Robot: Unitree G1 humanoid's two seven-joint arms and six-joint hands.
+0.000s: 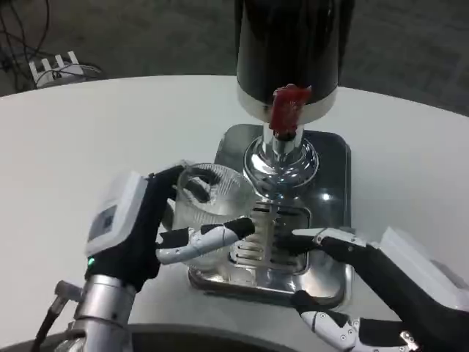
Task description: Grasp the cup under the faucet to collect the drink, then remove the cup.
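Observation:
A clear plastic cup (207, 202) is held in the air over the left edge of the dispenser's steel drip tray (326, 165), left of the spout. My left hand (143, 224) wraps around the cup, fingers curled across its front and back. The red faucet lever (287, 108) hangs under the dark drink tank (292, 44), above the chrome pedestal (281, 163). My right hand (366, 282) hovers at the tray's right front, fingers spread, one fingertip (311, 236) reaching toward the slotted grate (262, 235). It holds nothing.
The round white table (110, 132) spreads out to the left and right of the dispenser. A small white object with cables (55, 67) sits on the dark floor beyond the far left edge.

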